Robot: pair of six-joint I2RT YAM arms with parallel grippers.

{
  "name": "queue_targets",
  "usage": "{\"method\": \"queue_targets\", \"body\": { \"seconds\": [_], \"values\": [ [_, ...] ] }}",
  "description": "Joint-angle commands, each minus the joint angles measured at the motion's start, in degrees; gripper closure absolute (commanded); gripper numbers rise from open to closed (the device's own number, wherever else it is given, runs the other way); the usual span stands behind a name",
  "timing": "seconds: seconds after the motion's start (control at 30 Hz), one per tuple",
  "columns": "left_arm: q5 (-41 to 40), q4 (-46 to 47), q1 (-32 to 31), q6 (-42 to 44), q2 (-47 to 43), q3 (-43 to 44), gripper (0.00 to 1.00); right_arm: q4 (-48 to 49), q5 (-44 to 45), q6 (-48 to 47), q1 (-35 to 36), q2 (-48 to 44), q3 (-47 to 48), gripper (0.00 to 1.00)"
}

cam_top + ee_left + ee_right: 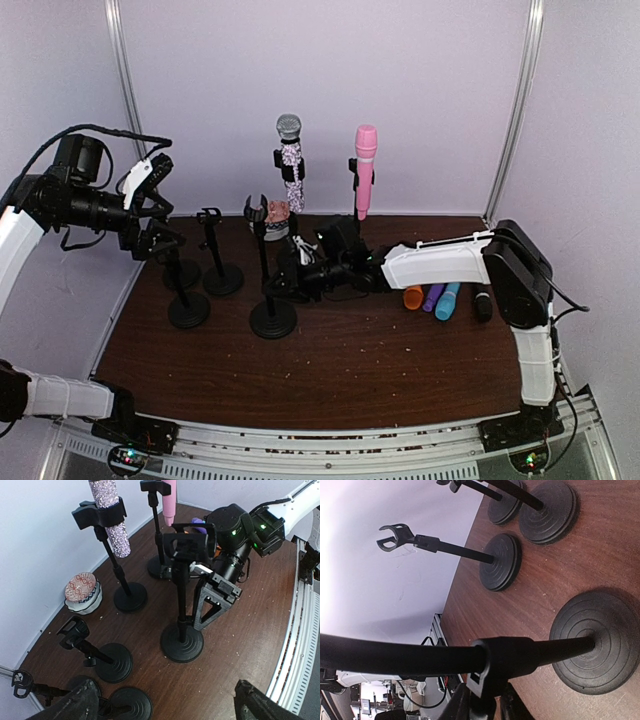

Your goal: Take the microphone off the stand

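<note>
A sparkly silver microphone stands in a clip on a black stand at the back; it also shows in the left wrist view. A pink microphone stands in another stand to its right and shows in the left wrist view. My right gripper reaches left and is shut on the pole of an empty-clip stand. The pole collar sits between its fingers. My left gripper is open and empty, raised above the left stands.
Three more empty stands stand at the left. Orange, purple, blue and black microphones lie at the right. A patterned bowl sits at the back.
</note>
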Motion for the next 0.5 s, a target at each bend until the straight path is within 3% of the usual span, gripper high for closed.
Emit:
{"method": "queue_targets", "body": {
  "seconds": [0.0,0.23,0.47],
  "values": [
    [0.21,0.71,0.47,0.62,0.06,0.97,0.03,1.56,3.89,-0.06,0.17,-0.62,0.51,0.86],
    [-0.17,0.7,0.49,0.64,0.97,1.05,0.03,-2.77,7.99,-3.24,1.0,-1.54,0.97,1.0],
    [0.91,4.39,0.46,-2.92,3.65,-0.44,0.08,-11.84,13.82,-10.13,1.89,-2.04,3.21,1.0]
  ]
}}
